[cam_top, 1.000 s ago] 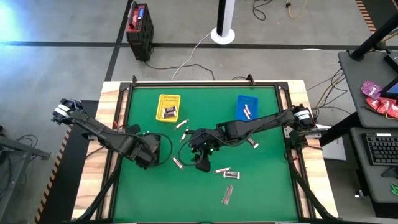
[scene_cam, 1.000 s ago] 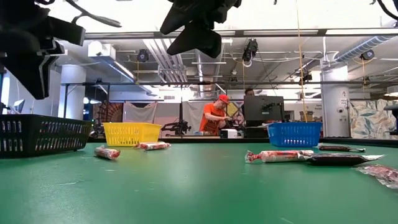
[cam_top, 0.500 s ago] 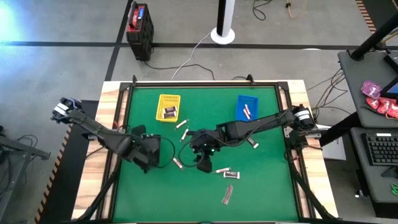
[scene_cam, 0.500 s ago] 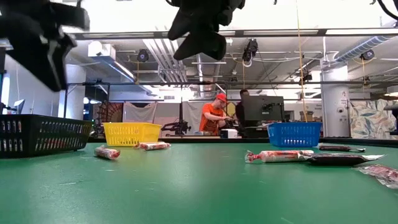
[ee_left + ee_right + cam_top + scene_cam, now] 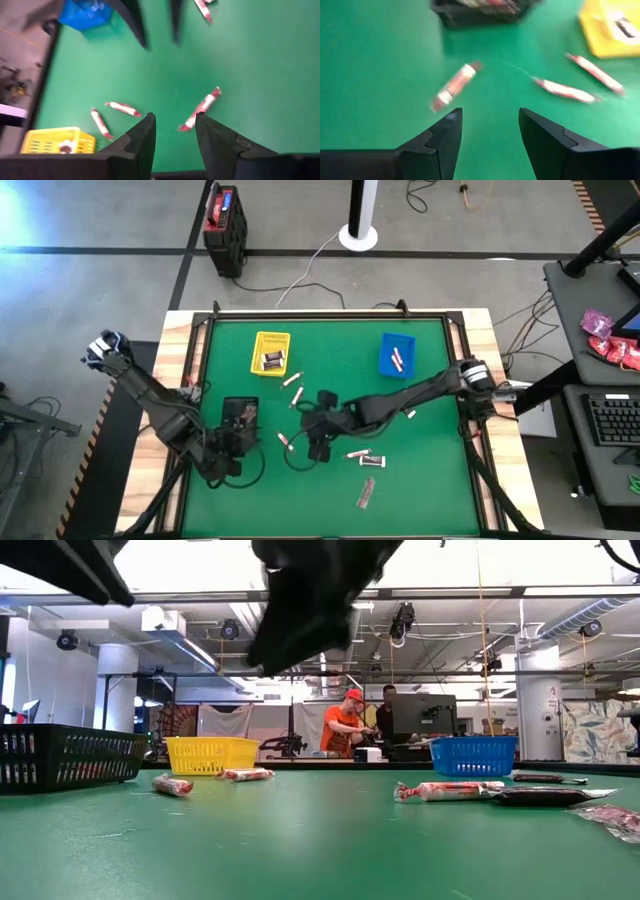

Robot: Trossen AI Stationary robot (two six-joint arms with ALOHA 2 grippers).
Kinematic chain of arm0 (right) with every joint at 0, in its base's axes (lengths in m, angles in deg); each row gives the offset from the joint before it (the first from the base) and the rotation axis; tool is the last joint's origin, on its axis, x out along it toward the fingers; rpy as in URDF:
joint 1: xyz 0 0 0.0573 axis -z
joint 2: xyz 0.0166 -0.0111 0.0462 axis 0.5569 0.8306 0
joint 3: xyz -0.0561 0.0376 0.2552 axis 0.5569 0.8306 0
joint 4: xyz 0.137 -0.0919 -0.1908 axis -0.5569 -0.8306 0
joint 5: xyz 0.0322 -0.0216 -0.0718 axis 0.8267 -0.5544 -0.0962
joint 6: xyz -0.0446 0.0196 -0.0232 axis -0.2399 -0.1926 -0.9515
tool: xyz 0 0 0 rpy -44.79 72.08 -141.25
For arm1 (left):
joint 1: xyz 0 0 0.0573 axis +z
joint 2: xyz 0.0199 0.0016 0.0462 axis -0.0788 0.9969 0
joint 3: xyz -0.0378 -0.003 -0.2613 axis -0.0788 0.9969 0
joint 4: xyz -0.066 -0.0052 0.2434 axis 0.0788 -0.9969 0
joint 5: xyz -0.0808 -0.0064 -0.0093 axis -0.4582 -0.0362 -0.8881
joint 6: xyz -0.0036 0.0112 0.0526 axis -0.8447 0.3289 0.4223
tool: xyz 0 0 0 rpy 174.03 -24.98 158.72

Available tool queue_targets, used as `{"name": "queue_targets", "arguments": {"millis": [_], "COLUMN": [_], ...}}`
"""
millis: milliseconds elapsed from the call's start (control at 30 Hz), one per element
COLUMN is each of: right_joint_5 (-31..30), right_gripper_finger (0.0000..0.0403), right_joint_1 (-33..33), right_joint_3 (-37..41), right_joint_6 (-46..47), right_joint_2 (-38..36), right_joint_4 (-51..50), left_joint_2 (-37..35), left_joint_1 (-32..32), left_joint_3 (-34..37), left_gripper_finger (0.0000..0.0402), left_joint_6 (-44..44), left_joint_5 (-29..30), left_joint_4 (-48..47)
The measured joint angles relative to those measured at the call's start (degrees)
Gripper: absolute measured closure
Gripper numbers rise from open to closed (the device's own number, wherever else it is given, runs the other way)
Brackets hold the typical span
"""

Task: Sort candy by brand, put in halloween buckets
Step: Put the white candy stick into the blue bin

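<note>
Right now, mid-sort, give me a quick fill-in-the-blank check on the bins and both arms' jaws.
1. The blue bin sits at the far right; the far left bin is ____.
2. The black bin lies nearest the ____ gripper.
3. The right gripper hangs above the mat with its jaws ____ and empty.
4. The candy ahead of the right gripper lies ____ the bins.

Missing words: black; left; open; outside
</note>
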Motion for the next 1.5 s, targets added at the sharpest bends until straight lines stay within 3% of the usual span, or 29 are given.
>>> {"name": "queue_targets", "arguments": {"millis": [200,367,767,900,1200,1500], "right_joint_5": [0.0,0.0,-0.9,-1.9,-1.7,-1.6], "right_gripper_finger": [0.0215,0.0215,0.0219,0.0252,0.0371,0.0370], "right_joint_1": [-1.1,-1.5,-1.6,-1.6,-1.6,-1.0], "right_joint_3": [0.5,0.5,0.5,0.4,0.4,0.7], "right_joint_6": [-2.0,-1.3,1.1,1.0,-1.0,-0.5], "right_joint_2": [8.2,13.2,18.5,18.7,18.7,15.1], "right_joint_4": [15.5,23.6,24.8,24.2,23.7,18.5], "left_joint_2": [-0.1,-0.1,0.0,0.0,0.0,-0.2], "left_joint_1": [-2.0,-2.9,-3.0,-3.0,-2.9,-2.9], "left_joint_3": [0.1,0.2,0.8,0.8,2.3,2.8], "left_gripper_finger": [0.0279,0.0279,0.0279,0.0279,0.0279,0.0279], "left_joint_6": [-2.2,-3.1,-4.9,-5.0,-6.4,-7.2], "left_joint_5": [6.1,7.5,9.1,9.2,9.7,12.8], "left_joint_4": [-0.1,-0.2,-0.3,-0.3,-0.1,0.5]}}
